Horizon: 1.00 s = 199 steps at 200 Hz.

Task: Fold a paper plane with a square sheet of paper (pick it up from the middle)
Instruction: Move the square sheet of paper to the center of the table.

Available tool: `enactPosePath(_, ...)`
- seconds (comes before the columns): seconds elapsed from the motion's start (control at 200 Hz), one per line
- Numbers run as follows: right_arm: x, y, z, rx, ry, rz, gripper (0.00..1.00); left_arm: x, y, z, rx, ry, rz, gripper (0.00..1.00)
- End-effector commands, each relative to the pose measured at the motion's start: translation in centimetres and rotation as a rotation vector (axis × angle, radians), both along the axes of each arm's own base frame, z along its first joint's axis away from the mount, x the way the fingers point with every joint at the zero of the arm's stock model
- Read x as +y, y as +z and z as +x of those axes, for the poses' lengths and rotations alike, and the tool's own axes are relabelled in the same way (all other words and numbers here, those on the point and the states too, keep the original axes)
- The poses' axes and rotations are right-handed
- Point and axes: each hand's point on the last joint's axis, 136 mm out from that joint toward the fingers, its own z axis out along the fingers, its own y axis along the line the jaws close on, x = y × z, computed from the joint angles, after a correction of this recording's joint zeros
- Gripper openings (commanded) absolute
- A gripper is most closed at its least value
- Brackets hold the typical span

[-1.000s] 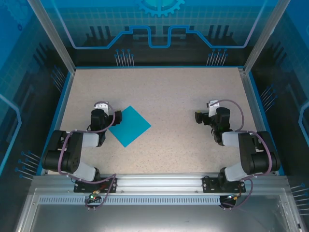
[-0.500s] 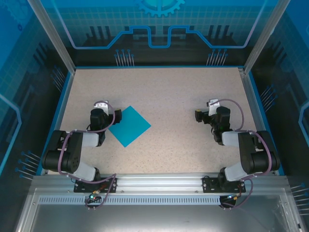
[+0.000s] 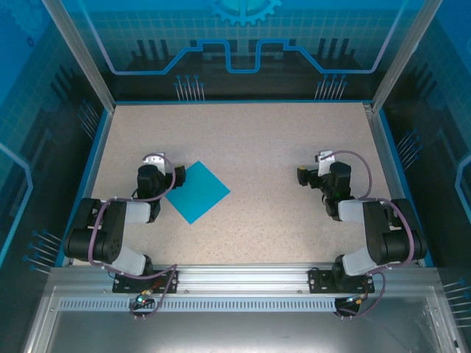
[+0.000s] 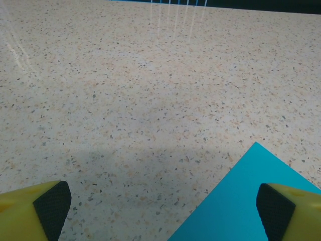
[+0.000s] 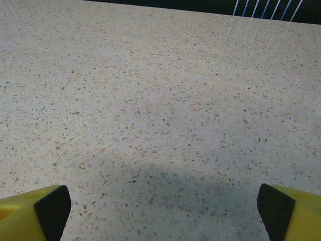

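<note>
The square sheet of paper [image 3: 197, 191] lies flat on the speckled table, turned like a diamond, left of centre. Its teal corner [image 4: 261, 201] reaches into the lower right of the left wrist view. My left gripper [image 3: 152, 163] sits just left of the sheet, jaws wide apart with the sheet reaching partly between them; its right fingertip [image 4: 275, 213] stands over the paper's edge. My right gripper [image 3: 315, 168] rests on the right side of the table, far from the sheet, open over bare tabletop, with black pads [image 5: 52, 208] showing at the lower left and lower right. No paper plane is in view.
The speckled table [image 3: 265, 140] is bounded by a blue rim and dark, blue-patterned panels at the back and sides. An aluminium rail [image 3: 235, 278] carries both arm bases at the near edge.
</note>
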Motion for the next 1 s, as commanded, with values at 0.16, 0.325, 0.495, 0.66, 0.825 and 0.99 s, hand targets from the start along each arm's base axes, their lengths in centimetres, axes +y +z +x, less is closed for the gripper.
enactPosePath(0.16, 1.0, 1.5, 0.6, -0.055, 0.066, -0.01, 0.99, -1.0, 1.9, 0.6, -0.069, -0.081, 0.002, 0.98)
enactPosePath(0.325, 0.8, 4.4, 0.0, -0.026, 0.02, 0.0, 0.99, 0.8, 4.6, -0.6, -0.035, 0.044, -0.034, 0.98)
enactPosePath(0.495, 1.5, 5.4, -2.3, 0.303, -0.011, 0.14, 0.99, 1.7, 7.6, -2.7, 0.043, 0.2, -0.234, 0.98)
enactPosePath(0.66, 5.7, 7.3, -3.7, 0.424, 0.094, 0.421, 0.99, 1.3, 8.2, -5.5, 0.091, 0.271, -0.398, 0.98)
enactPosePath(0.825, 13.2, 8.1, -6.2, 0.553, 0.405, 0.67, 0.99, -4.4, 8.1, -6.4, 0.188, 0.01, -0.606, 0.98)
enactPosePath(0.99, 19.3, 7.1, -7.5, 0.587, 0.497, 0.493, 0.99, -8.6, 5.1, -6.1, 0.366, -0.113, -0.691, 0.98)
